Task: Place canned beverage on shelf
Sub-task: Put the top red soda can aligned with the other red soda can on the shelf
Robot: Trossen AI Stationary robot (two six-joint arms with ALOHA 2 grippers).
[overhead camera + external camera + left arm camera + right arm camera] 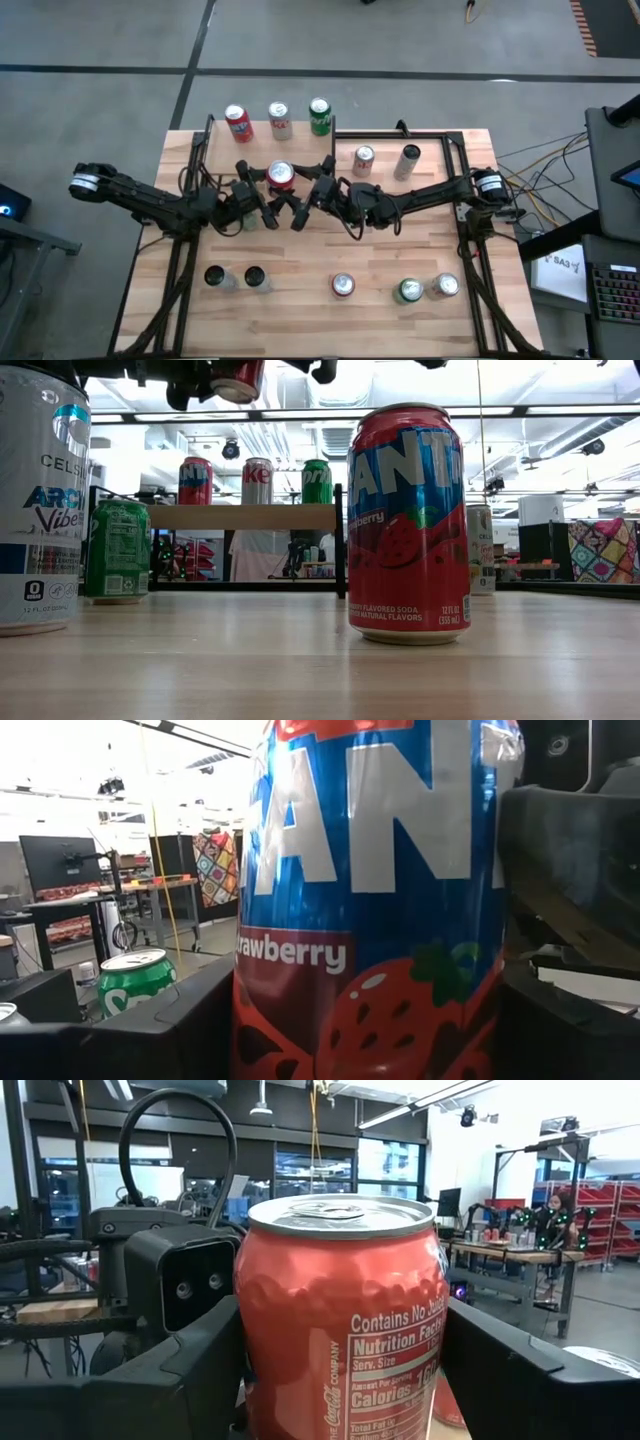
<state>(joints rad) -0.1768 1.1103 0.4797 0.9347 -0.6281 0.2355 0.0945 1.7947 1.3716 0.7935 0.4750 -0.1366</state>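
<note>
The step in hand is judged to be a mid-air transfer of the canned beverage point(281, 176) between the two arms, ahead of delivery to the shelf point(300, 136). The can, red with a strawberry label, is upright and clear of the surface point(300, 262), above its middle and nearer than the shelf. The left end effector point(262, 190) comes in from the left with its fingers point(575, 870) spread to the can's width and opening, so it is judged to be letting go of the can. The right end effector point(305, 190) comes in from the right and brackets the same can at the upper body. It has closed on the can and holds it. The shelf stands at the far edge of the surface, left of centre, and already holds three upright cans in a row. The next move calls for the receiving arm to keep its grip while the other arm lets go. Releasing too early would drop the can onto the surface. After that, the can must travel toward the far edge, stay upright, and be set down in a gap on the shelf board without knocking the cans already there. Free room there looks ample.
</note>
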